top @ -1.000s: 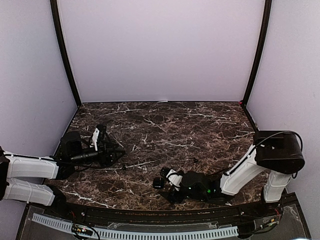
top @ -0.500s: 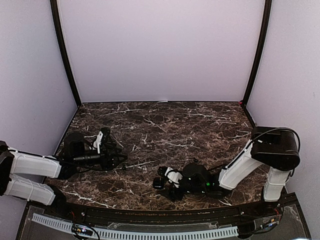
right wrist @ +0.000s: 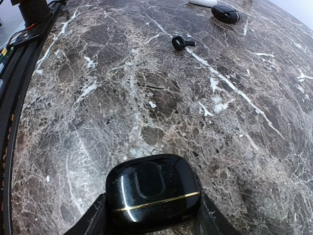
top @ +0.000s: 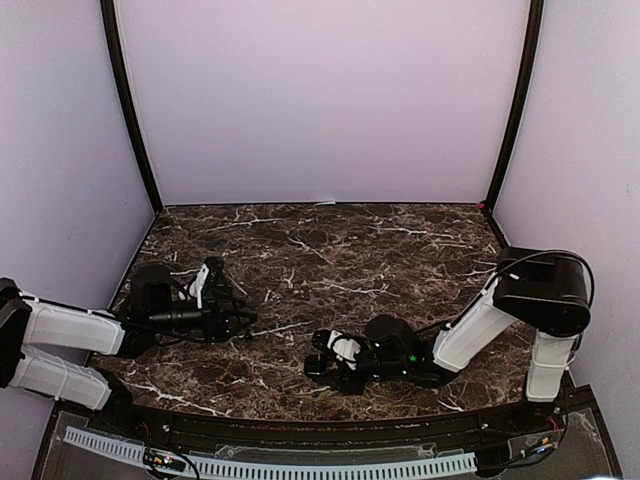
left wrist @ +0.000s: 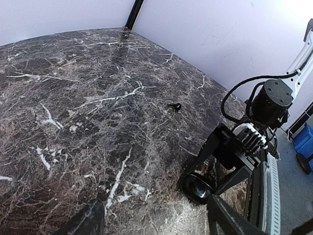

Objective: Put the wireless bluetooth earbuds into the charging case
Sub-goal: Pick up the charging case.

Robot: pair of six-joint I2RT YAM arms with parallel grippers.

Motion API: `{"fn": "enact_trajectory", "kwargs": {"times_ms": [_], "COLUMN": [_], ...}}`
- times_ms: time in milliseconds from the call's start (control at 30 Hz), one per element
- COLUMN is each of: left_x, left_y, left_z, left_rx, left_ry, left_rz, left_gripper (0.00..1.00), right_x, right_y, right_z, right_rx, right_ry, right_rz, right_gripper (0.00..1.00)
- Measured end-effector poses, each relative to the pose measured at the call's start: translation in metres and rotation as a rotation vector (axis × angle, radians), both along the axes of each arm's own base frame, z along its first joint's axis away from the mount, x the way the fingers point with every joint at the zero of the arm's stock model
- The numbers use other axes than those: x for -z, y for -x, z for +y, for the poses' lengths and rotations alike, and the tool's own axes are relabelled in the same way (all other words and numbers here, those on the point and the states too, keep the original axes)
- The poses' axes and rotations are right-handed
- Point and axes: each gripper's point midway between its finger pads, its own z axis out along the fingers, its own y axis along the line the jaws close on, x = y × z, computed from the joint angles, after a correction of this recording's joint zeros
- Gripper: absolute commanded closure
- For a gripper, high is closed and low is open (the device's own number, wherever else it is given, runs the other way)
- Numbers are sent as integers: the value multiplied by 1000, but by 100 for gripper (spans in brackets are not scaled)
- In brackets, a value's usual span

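The left end effector [left wrist: 155, 205] hangs released over the table [left wrist: 73, 98], nothing between its fingers; a black earbud [right wrist: 182, 43] lies loose between the arms, well apart from the closed black case [right wrist: 152, 188], which the right end effector [right wrist: 151, 208] grasps by its sides

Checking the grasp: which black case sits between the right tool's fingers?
The gold-seamed case, low in the right wrist view; the other black case lies far off.
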Motion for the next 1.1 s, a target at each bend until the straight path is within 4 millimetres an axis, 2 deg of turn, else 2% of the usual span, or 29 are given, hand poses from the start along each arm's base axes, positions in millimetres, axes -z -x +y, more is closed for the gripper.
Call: {"fn": "enact_trajectory", "kwargs": {"times_ms": [200,333,600,767,933,1100], "left_x": [3,2,-3,-3,-6,8], "left_y": [4,9,42,71,100,103], "left_z": [-4,-11,-41,-60,-81,-94], "left_rx": [28,56,176,256,335,370], "left_ry": [-1,-2,-29,-79,-145,-283], "left_rz": [15,8,-154,-333,-611,-819], "left_gripper": [18,18,18,17,13,13], "right_x": [-1,-1,-8,-34,-67,-89], "right_y": [2,4,8,4,2,6], "right_z": [0,-1,-15,-21,-29,-35], "right_rx": [-31,-37,-20,26,66,89], "right_ry": [-5,0,16,-12,-61,-96], "right_rz": [5,8,28,12,16,59], "right_gripper": [60,61,62,63,64,64]}}
